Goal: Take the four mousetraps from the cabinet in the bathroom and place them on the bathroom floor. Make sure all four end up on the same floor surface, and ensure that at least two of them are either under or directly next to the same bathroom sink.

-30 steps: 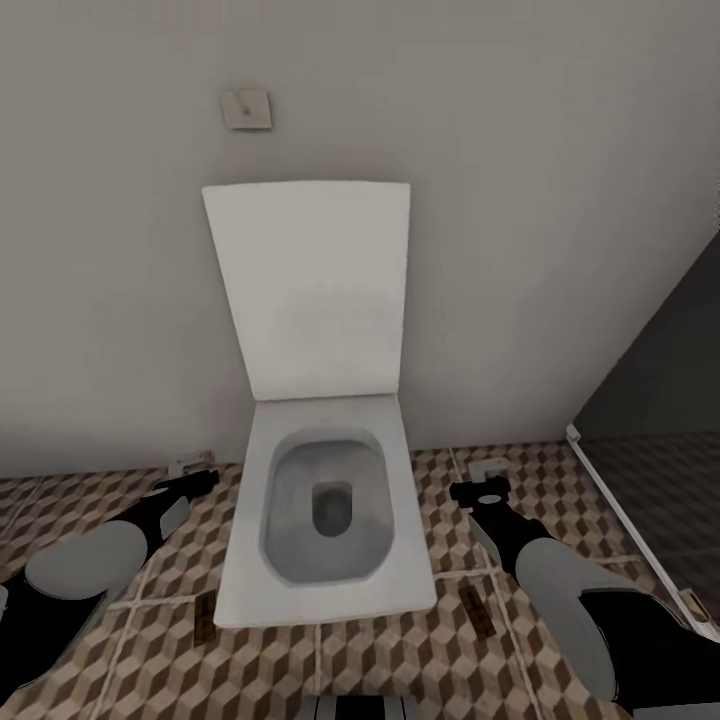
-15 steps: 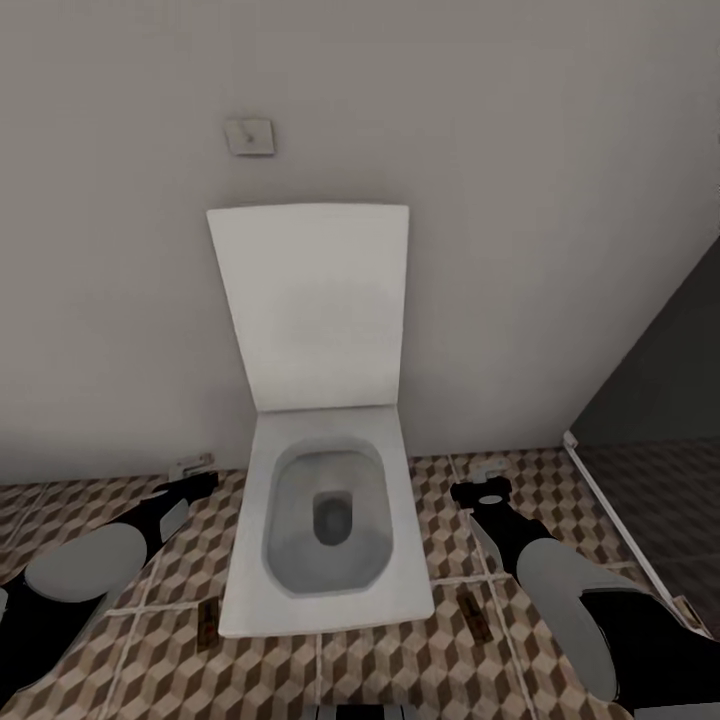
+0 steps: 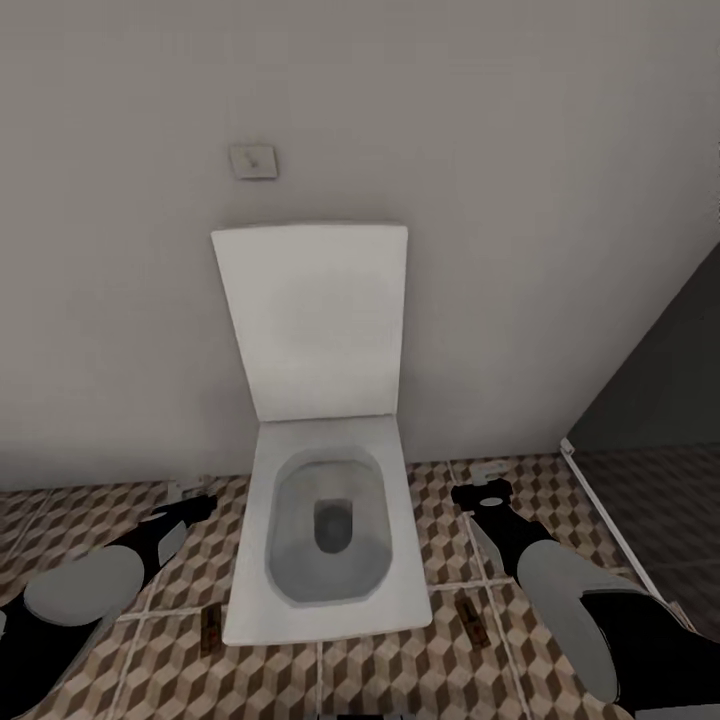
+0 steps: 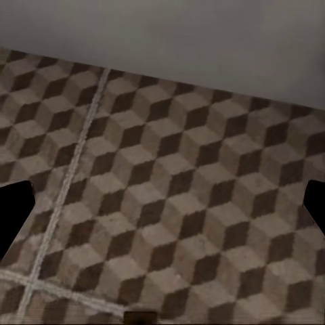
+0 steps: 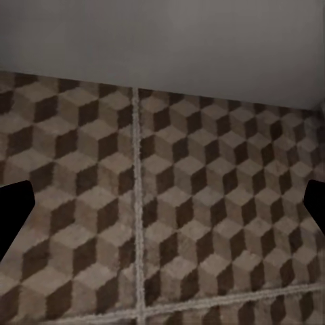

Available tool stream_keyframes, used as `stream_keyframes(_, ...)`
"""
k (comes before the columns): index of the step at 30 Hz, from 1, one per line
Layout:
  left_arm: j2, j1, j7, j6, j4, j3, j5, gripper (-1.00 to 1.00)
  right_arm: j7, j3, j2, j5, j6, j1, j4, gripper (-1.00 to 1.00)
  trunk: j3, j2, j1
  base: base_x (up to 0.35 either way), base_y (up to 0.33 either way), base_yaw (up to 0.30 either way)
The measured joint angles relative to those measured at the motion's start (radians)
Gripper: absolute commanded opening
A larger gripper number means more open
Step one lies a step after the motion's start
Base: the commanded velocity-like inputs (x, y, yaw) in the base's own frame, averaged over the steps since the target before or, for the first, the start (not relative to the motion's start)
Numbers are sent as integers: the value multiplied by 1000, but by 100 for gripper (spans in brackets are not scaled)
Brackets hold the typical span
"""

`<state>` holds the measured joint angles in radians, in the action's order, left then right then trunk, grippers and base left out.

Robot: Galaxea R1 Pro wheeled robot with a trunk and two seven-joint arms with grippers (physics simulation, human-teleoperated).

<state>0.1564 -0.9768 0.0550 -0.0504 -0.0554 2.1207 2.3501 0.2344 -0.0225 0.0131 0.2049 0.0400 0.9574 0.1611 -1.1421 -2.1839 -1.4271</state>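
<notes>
The bathroom floor [image 3: 560,500], tiled in brown, beige and white cubes, runs along the foot of a plain grey wall [image 3: 500,200]. Against that wall stands a white squarish toilet [image 3: 325,540] with its lid up, a small flush plate [image 3: 252,160] above it.

Both arms reach forward low over the tiles, one on each side of the bowl. The left end effector [image 3: 192,497] and the right end effector [image 3: 482,492] each look open and empty: in the wrist views the dark fingertips [image 4: 15,210] [image 5: 15,210] sit wide apart with only tile between.

Two mousetraps already lie on the floor, one [image 3: 210,630] just beside the toilet's left front corner, another [image 3: 470,618] near its right front corner.

This reads as the placing step partly done. No sink is visible here, so the next move likely calls for turning away toward the cabinet for the remaining traps, and setting at least two by the sink.
</notes>
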Motion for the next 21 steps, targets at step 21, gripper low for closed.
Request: stream_keyframes(21, 2, 140, 2, -2, -1, 0, 0, 100, 2, 0, -5, 4, -10, -43, -52, 100, 66, 147, 81, 0, 0, 0)
